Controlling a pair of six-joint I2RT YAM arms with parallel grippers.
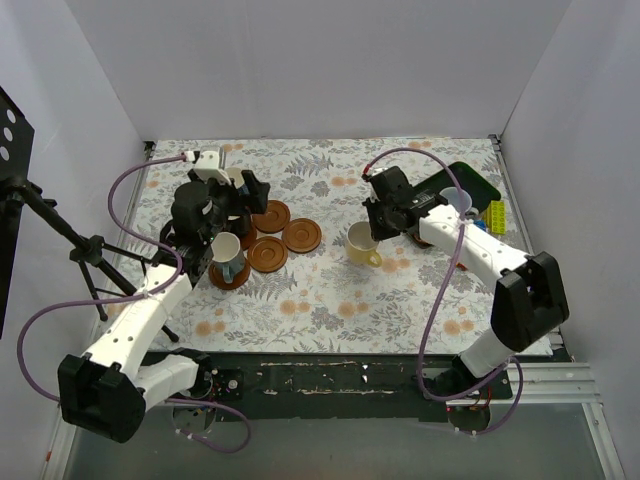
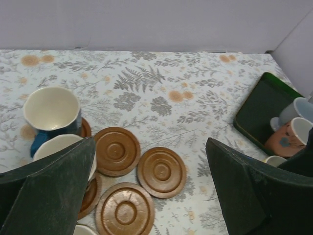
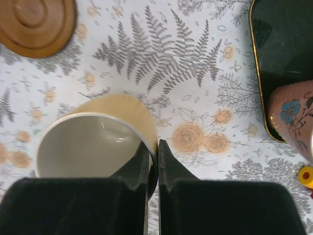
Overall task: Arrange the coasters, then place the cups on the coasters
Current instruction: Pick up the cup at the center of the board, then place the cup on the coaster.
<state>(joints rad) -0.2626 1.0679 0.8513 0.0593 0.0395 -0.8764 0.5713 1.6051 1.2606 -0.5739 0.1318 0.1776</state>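
Note:
Three bare coasters lie close together [image 2: 116, 151] [image 2: 162, 172] [image 2: 125, 210], also visible in the top view [image 1: 302, 235]. My left gripper [image 2: 151, 196] hangs open above them, nothing between its fingers. A dark blue cup [image 2: 51, 110] stands on a coaster to their left. Another pale-rimmed cup [image 2: 61, 146] is partly hidden by my left finger. My right gripper [image 3: 153, 149] is shut on the rim of the yellow cup [image 3: 98, 142], one finger inside and one outside. In the top view this yellow cup [image 1: 362, 243] is held up mid-table, right of the coasters.
A dark green tray [image 1: 470, 185] sits at the back right, with a pink flowered cup [image 2: 288, 139] and a light blue cup [image 2: 296, 110] at it. Colourful toy blocks [image 1: 495, 215] lie right of the tray. White walls enclose the floral cloth on three sides.

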